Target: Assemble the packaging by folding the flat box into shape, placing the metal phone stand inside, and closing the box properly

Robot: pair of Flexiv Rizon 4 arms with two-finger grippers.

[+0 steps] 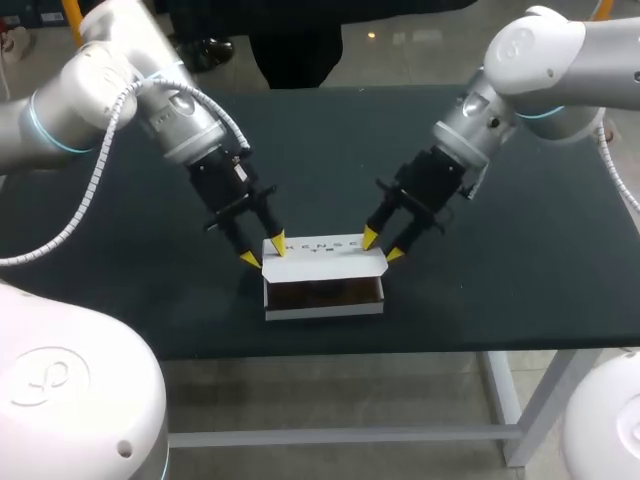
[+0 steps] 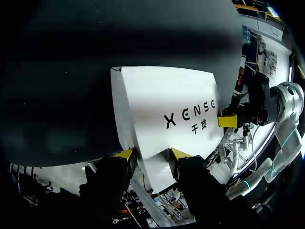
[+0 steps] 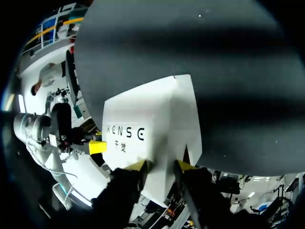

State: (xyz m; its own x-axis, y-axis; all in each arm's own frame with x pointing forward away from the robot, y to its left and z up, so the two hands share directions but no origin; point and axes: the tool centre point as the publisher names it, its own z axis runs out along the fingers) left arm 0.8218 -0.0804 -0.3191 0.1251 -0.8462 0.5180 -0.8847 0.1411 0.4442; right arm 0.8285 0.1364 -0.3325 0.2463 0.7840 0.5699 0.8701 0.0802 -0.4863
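The left gripper point(image 1: 262, 252) is part way open, and its two yellow tips pinch the back left corner of the white box point(image 1: 323, 300). In the left wrist view the white card fills the gap between the tips of this gripper point(image 2: 152, 153), so it has hold of the box point(image 2: 167, 100). The right gripper point(image 1: 382, 246) does the same at the back right corner. From its own camera the right gripper point(image 3: 161, 165) also has white card of the box point(image 3: 152, 119) pressed between its tips.

The box sits in the middle of the head view, near the front edge of the dark table point(image 1: 120, 300). Its lid point(image 1: 320, 246) slopes forward over the back part and the top is partly open. The two grippers probably hold one corner each so the box stays steady and the lid can be tipped forward evenly.

The inside of the box looks dark and brownish. It is hard to tell if the metal phone stand is in there. The side flaps are too small to make out, and the fingers hide the back corners
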